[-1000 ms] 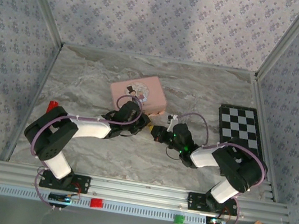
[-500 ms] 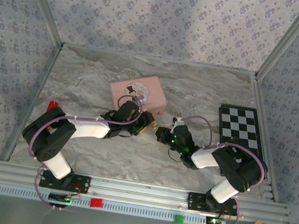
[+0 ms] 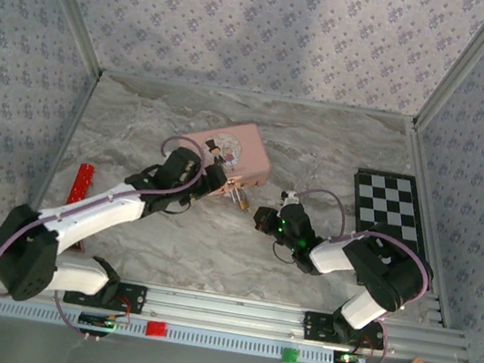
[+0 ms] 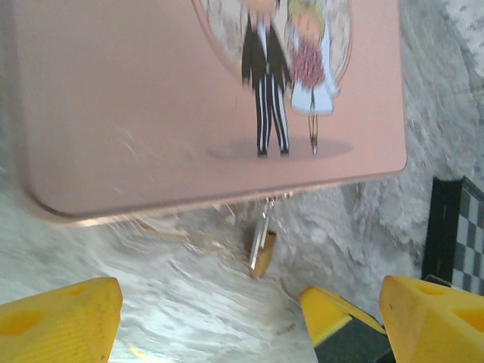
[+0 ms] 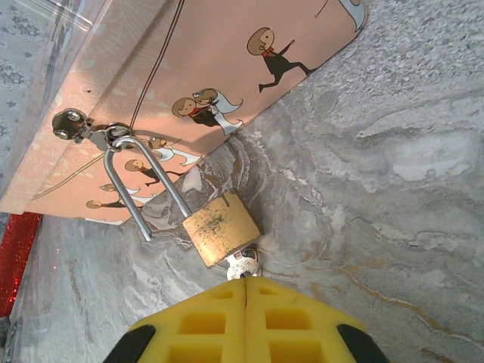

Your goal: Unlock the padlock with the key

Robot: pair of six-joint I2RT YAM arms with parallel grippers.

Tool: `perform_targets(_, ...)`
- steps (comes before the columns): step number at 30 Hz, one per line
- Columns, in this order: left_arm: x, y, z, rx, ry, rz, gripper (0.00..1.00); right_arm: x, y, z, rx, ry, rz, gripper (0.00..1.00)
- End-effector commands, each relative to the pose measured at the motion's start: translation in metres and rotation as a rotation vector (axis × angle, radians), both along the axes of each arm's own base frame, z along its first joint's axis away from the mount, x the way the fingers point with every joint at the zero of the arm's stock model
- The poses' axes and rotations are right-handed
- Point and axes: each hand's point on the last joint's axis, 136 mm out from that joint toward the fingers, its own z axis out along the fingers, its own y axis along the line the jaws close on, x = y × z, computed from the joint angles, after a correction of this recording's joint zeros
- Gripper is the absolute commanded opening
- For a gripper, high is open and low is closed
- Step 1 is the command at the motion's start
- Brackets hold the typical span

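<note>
The small brass padlock (image 5: 221, 228) hangs by its silvery shackle (image 5: 144, 181) from the hasp of the pink cartoon tin (image 5: 204, 68) and rests on the marble. One shackle leg ends free beside the brass body. A silver key (image 5: 243, 264) sticks out of the padlock's underside. My right gripper (image 5: 246, 281) is shut empty just short of the key's head. My left gripper (image 4: 249, 306) stands open a short way off the padlock (image 4: 262, 243), touching nothing. In the top view the padlock (image 3: 241, 198) lies between the left gripper (image 3: 216, 180) and the right gripper (image 3: 262, 217).
The pink tin (image 3: 233, 152) sits skewed mid-table. A red bar (image 3: 81, 186) lies near the left wall. A checkered board (image 3: 387, 205) lies at the right. The right gripper's yellow finger (image 4: 329, 310) reaches into the left wrist view.
My left gripper has opened, let go of the padlock and pulled back to the left. The tin has not moved. My right gripper has stayed shut.
</note>
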Motion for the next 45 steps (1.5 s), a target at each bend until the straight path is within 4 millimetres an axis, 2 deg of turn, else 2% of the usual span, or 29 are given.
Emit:
perform_targets(1, 0.0, 0.047, 0.014, 0.261, -0.046, -0.001, 0.9, 0.001, -0.003, 0.0, -0.01, -0.015, -0.007, 0.11)
perform_targets(2, 0.002, 0.053, 0.017, 0.289, -0.05, -0.008, 0.92, 0.002, -0.003, 0.001, -0.022, -0.02, 0.005, 0.19)
perform_targets(4, 0.007, 0.061, 0.015, 0.328, -0.034, -0.034, 0.94, 0.004, -0.001, 0.004, -0.047, -0.034, 0.054, 0.3)
perform_targets(8, 0.024, 0.062, 0.005, 0.314, 0.001, -0.104, 0.96, 0.008, 0.003, 0.015, -0.127, -0.081, 0.18, 0.4)
perform_targets(17, 0.066, 0.061, -0.012, 0.179, -0.004, -0.166, 0.99, 0.016, 0.006, 0.037, -0.307, -0.205, 0.47, 0.41)
perform_targets(20, 0.076, 0.061, -0.018, 0.149, 0.003, -0.161, 0.99, 0.023, 0.01, 0.038, -0.274, -0.21, 0.549, 0.4)
perform_targets(22, 0.079, 0.058, -0.024, 0.134, 0.019, -0.165, 0.98, 0.032, 0.011, 0.037, -0.227, -0.17, 0.568, 0.36)
perform_targets(26, 0.079, 0.053, -0.035, 0.102, 0.037, -0.171, 0.97, 0.041, 0.019, 0.034, -0.187, -0.155, 0.595, 0.37)
perform_targets(29, 0.077, 0.052, -0.046, 0.088, 0.063, -0.166, 0.92, 0.047, 0.023, 0.027, -0.192, -0.142, 0.58, 0.41)
perform_targets(35, 0.071, 0.052, -0.063, 0.063, 0.107, -0.141, 0.87, 0.049, 0.042, 0.02, -0.171, -0.142, 0.624, 0.41)
perform_targets(41, 0.058, 0.062, -0.07, 0.05, 0.137, -0.03, 0.83, 0.052, 0.061, 0.019, -0.111, -0.185, 0.631, 0.41)
perform_targets(45, 0.051, 0.059, -0.071, 0.03, 0.133, -0.004, 0.83, 0.057, 0.061, 0.016, -0.102, -0.202, 0.606, 0.4)
